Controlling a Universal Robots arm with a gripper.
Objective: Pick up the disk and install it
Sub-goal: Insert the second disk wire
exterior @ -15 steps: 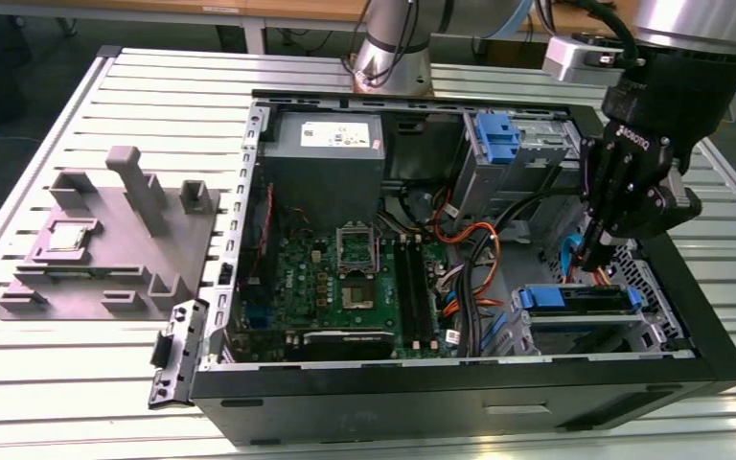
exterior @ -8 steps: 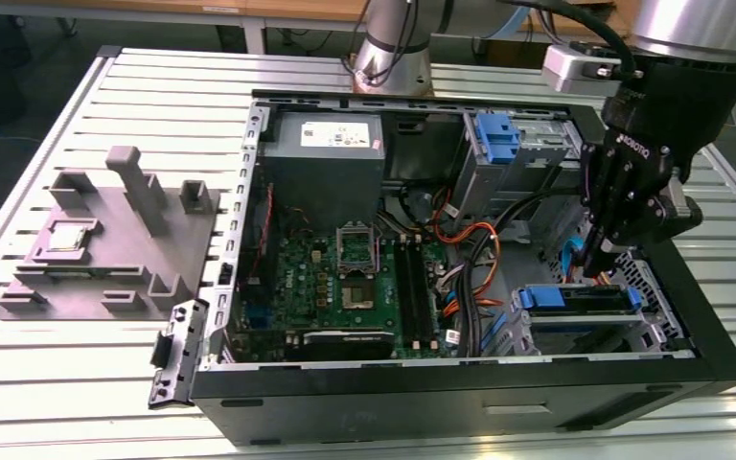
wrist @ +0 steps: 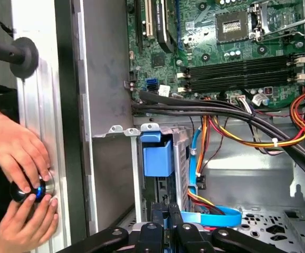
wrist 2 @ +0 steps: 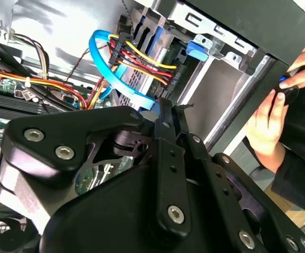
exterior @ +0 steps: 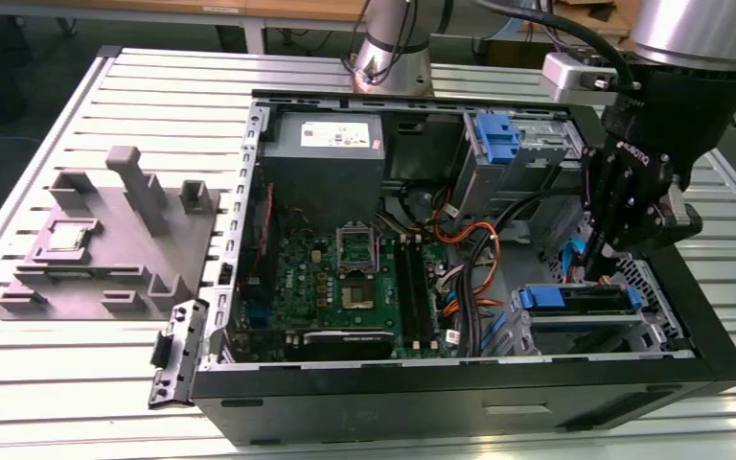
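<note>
We see the claw lowered inside the open computer case at the exterior view's right, its fingers closed on something thin, most likely the blue cable, just above the disk. The disk sits in the lower drive bay with its blue rail showing, cables running beside it. In both wrist views, a person's hands hold a round knob on the slatted table outside the case wall.
</note>
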